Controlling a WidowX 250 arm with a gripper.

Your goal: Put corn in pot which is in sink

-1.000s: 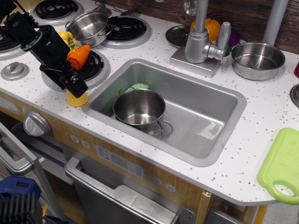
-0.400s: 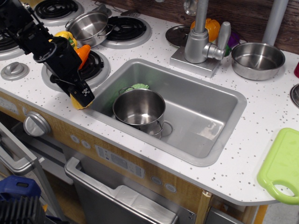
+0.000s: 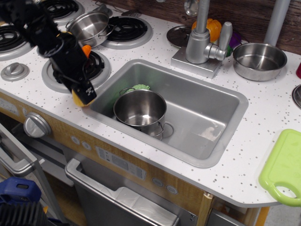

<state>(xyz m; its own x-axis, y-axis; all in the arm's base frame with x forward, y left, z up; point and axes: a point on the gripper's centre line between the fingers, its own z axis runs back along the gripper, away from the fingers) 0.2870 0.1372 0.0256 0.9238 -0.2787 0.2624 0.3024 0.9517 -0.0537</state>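
Observation:
The yellow corn (image 3: 76, 98) stands on the white counter just off the sink's left rim; only slivers of it show beside and under my black gripper (image 3: 84, 96). The gripper is down over the corn, and its fingers hide most of it. I cannot see how the jaws stand. The shiny steel pot (image 3: 140, 109) stands upright and empty in the left part of the grey sink (image 3: 207, 108), just right of the gripper.
A green item (image 3: 140, 87) lies behind the pot in the sink. An orange toy (image 3: 86, 50) sits on the burner behind my arm. A steel saucepan (image 3: 89, 27) is on the stove. The faucet (image 3: 202, 37), a steel pan (image 3: 259, 60) and a green cutting board (image 3: 284, 167) are to the right.
My gripper has come down and to the right from above the burner onto the corn, which it now mostly covers. The corn and the pot have stayed in place.

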